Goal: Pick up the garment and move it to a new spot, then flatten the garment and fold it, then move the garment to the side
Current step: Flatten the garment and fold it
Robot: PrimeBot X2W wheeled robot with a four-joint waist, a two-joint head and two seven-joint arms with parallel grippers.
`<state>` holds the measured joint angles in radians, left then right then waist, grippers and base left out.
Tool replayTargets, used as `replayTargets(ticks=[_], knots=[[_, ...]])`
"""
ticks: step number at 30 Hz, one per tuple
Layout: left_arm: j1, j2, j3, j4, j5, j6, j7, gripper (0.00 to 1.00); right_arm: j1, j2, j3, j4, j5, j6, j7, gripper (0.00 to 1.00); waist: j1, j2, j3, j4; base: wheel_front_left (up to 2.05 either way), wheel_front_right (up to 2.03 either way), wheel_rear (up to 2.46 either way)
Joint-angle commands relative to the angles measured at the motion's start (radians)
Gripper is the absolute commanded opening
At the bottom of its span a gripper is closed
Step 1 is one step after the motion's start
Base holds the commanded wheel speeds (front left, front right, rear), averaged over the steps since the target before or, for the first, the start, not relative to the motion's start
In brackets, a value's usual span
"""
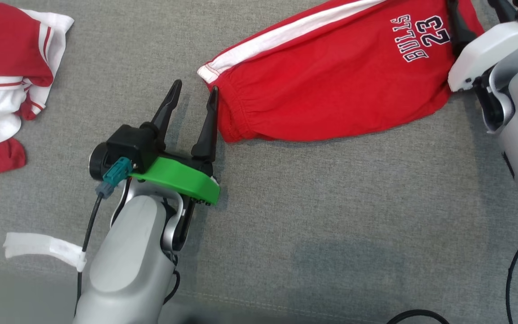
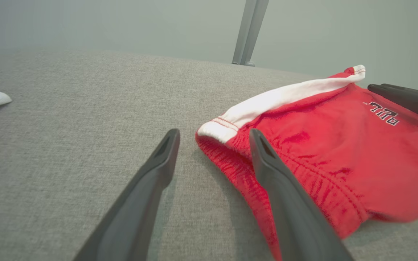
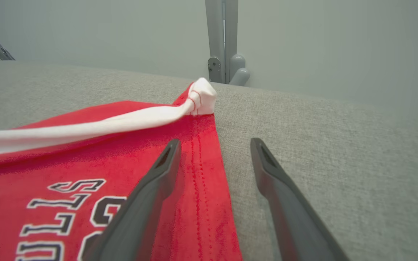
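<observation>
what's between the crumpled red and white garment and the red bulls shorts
Grey fabric surface, plus the open left gripper beside the shorts, in the head view.

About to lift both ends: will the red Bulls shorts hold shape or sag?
Likely floppy: the red shorts lie limp and wrinkled, so the middle would probably sag between the left gripper and right gripper. Probably light, being thin cloth. Pushed, it would likely bunch on the grey fabric surface rather than slide.

Cut by picture edges
The red shorts with white side stripe (image 1: 331, 90) pass the head view's top edge; the crumpled red-and-white garment (image 1: 2, 58) passes its left edge.
</observation>
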<state>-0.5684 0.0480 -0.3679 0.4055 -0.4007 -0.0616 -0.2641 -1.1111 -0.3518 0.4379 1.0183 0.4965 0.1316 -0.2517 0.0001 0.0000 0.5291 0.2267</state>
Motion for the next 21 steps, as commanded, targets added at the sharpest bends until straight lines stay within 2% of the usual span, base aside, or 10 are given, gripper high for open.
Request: replayTargets(ticks=[1, 10, 16, 17, 18, 19, 21], knots=[[0.033, 0.006, 0.015, 0.0, 0.014, 0.011, 0.0, 1.0, 0.049, -0.001, 0.006, -0.013, 0.035, -0.002, -0.009, 1.0, -0.0001, 0.0, -0.042, -0.022, 0.0, 0.0, 0.0], [0.125, 0.005, 0.066, -0.022, 0.055, 0.007, 0.0, 1.0, 0.179, -0.012, 0.039, -0.06, 0.132, -0.002, -0.013, 1.0, -0.0001, 0.0, -0.09, -0.034, 0.0, 0.0, 0.0], [0.153, 0.005, 0.069, -0.025, 0.054, 0.003, 0.0, 1.0, 0.211, 0.011, 0.069, -0.021, 0.185, -0.002, 0.022, 1.0, -0.0001, 0.0, -0.089, -0.021, 0.0, 0.0, 0.0], [0.156, 0.005, 0.068, -0.023, 0.052, 0.002, 0.0, 1.0, 0.222, 0.018, 0.078, -0.012, 0.193, -0.001, 0.033, 0.8, -0.0001, 0.0, -0.093, -0.018, 0.0, 0.0, 0.0], [0.159, 0.005, 0.068, -0.021, 0.051, 0.002, 0.0, 1.0, 0.231, 0.023, 0.085, -0.006, 0.202, -0.001, 0.039, 0.26, -0.0001, 0.0, -0.098, -0.017, 0.0, 0.0, 0.0], [0.166, 0.005, 0.069, -0.019, 0.05, 0.001, 0.0, 1.0, 0.242, 0.028, 0.091, -0.001, 0.209, -0.001, 0.04, 0.0, -0.0001, 0.0, -0.104, -0.016, 0.0, 0.0, 0.0], [0.183, 0.005, 0.075, -0.012, 0.054, 0.001, 0.0, 1.0, 0.261, 0.033, 0.098, 0.009, 0.223, -0.001, 0.036, 0.0, -0.0001, 0.0, -0.122, -0.018, 0.0, 0.0, 0.0]])
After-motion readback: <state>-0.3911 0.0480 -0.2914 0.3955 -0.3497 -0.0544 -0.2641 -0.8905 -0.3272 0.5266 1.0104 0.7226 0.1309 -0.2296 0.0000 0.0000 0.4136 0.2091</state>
